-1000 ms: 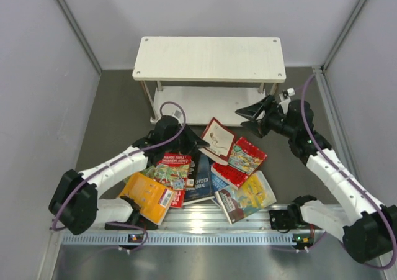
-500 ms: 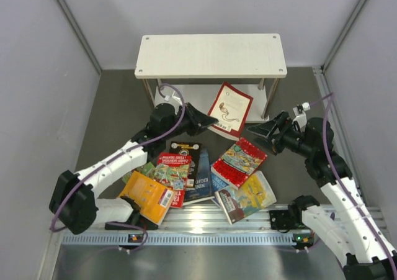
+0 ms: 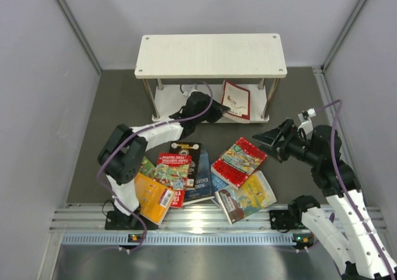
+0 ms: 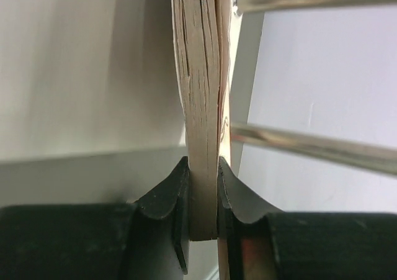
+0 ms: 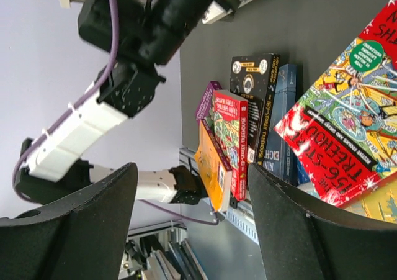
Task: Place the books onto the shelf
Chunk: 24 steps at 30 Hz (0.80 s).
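Now left gripper (image 3: 221, 111) clamps book (image 3: 236, 99) in shelf's lower tier (image 3: 170, 97); right gripper (image 3: 261, 137) gapes empty.

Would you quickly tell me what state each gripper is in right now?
Left gripper: closed on a red-and-white book at the lower level of the shelf.
Right gripper: open, holding nothing.
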Motion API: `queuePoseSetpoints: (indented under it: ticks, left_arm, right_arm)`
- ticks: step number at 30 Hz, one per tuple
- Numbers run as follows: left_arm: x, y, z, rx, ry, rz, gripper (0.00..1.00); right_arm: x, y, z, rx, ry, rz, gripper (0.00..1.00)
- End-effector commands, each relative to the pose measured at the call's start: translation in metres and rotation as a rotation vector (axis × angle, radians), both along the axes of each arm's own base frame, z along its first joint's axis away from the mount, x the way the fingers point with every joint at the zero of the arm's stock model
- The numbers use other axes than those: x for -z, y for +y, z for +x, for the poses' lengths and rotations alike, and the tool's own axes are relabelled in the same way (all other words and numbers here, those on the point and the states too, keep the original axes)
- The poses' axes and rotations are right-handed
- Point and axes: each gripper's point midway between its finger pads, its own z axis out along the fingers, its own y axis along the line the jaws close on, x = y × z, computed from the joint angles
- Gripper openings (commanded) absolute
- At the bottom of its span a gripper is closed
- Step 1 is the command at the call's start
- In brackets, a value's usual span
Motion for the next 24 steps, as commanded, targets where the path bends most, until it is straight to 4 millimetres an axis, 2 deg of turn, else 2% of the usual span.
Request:
queuePoseSetpoints:
  ticks: [1,2,3,4,5,10,11,16,24]
  left_arm:
    - [-0.049,-0.019,0.029,-0.059,-0.105,-0.079,0.0]
    - [-0.032,-0.023,0.033,-0.064,-0.075,-0.052,0.0]
    - [-0.035,-0.031,0.034,-0.057,-0.066,-0.068,0.0]
    - [-0.028,-0.036,0.035,-0.046,-0.041,-0.064,0.0]
    - [-0.01,-0.045,0.031,-0.004,-0.003,-0.061,0.0]
    - [0.012,-0.075,0.02,0.089,0.041,-0.039,0.0]
    - [0.022,-0.076,0.018,0.096,0.06,-0.019,0.0]
    - [0.042,-0.08,0.011,0.123,0.11,0.014,0.02]
    - [0.051,-0.096,-0.003,0.218,0.172,0.04,0.18]
  right_arm:
    - [-0.019,-0.007,-0.012,0.006,-0.062,-0.021,0.71]
    - [-0.016,-0.009,-0.015,0.008,-0.055,-0.035,0.71]
    - [-0.019,-0.01,-0.016,0.011,-0.068,-0.04,0.71]
    - [-0.02,-0.011,-0.017,0.011,-0.074,-0.046,0.71]
    - [-0.022,-0.013,-0.018,0.016,-0.082,-0.062,0.71]
    - [-0.028,-0.018,-0.018,0.019,-0.099,-0.119,0.72]
    - [-0.032,-0.02,-0.017,0.024,-0.114,-0.135,0.72]
    - [-0.028,-0.022,-0.017,0.028,-0.104,-0.157,0.72]
    - [-0.014,-0.021,-0.014,0.019,-0.067,-0.17,0.72]
